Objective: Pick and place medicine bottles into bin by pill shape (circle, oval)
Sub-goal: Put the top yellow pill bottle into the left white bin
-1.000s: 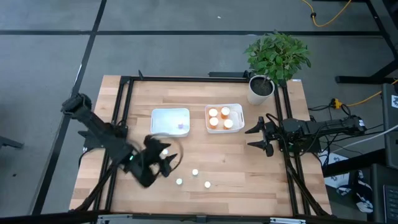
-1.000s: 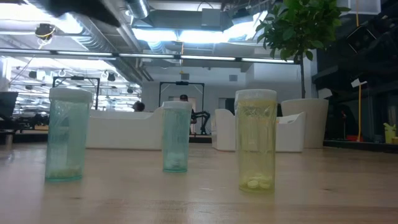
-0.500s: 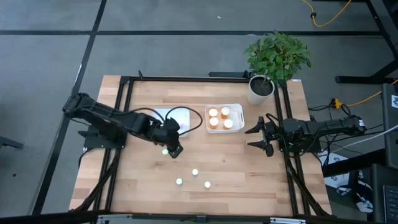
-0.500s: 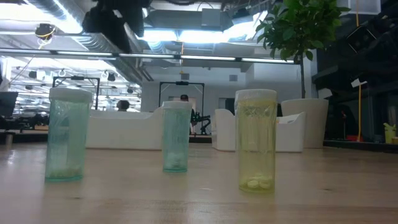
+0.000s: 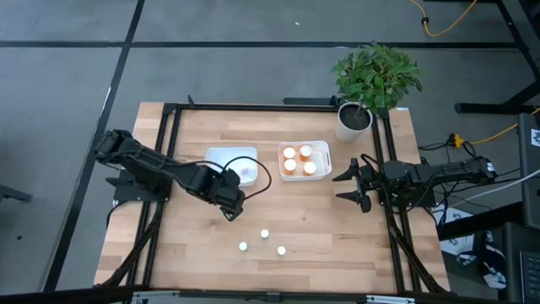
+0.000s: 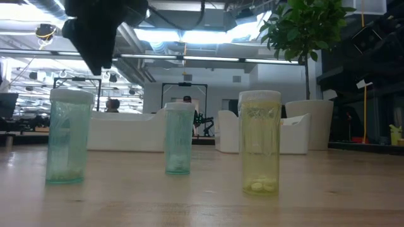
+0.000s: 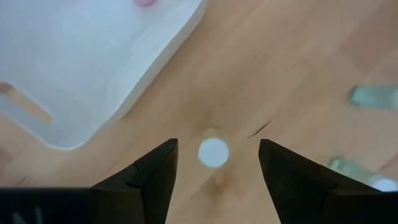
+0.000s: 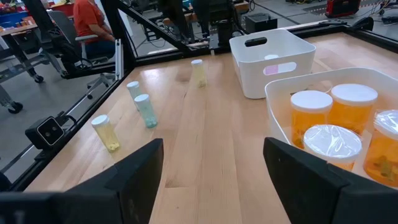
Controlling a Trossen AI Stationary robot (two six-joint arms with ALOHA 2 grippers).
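Hovering just below the left white plastic bin [image 5: 231,164], the left gripper [image 5: 232,206] has its dark fingers spread, a small white-capped pale yellow bottle [image 7: 213,152] standing on the wooden table [image 5: 321,228] between them, untouched. Three more small tinted bottles [image 5: 264,234] stand further toward the front edge. Four orange bottles [image 5: 297,160] sit in the right white bin [image 5: 322,150]. At the table's right edge, the right gripper [image 5: 353,181] waits, fingers apart.

Two dark jointed arms with looping black cables end in wedge-shaped black fingers [image 7: 149,180].
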